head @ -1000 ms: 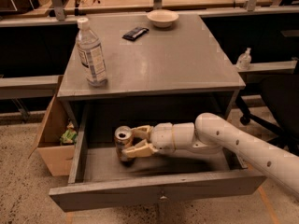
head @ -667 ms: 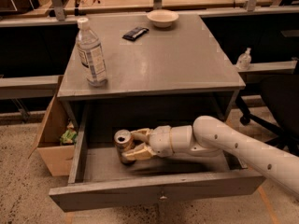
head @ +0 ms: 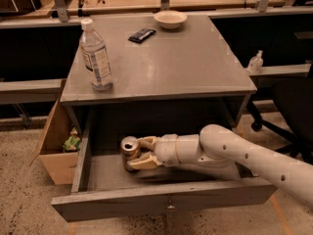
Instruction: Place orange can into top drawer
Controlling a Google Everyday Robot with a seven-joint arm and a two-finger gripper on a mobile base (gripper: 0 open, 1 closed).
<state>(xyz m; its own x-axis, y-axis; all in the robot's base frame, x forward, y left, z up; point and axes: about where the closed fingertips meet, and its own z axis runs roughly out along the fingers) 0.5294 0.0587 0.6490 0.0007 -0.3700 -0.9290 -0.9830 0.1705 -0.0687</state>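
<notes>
- Compared with a second ago, the orange can [head: 130,154] and the gripper [head: 137,153] sit a little lower inside the top drawer [head: 122,207], closer to its floor. The arm reaches in from the right much as before.
- Nothing on the tabletop [head: 171,67] has moved: the water bottle [head: 96,58] stands near the front left corner, and a bowl [head: 170,19] and a small dark packet [head: 142,35] lie at the back.
- The can stands roughly upright, its long axis running top to bottom. Its silver top faces up and slightly toward the camera.
- The can is in the left half of the open drawer, near the middle front to back. Whether its base touches the drawer floor cannot be told.
- The gripper is opening to release the can from the can's right side. One pale finger passes behind the can near its top, the other in front near its base, both letting go of it.
- A cardboard box [head: 54,153] sits on the ground just left of the drawer.
</notes>
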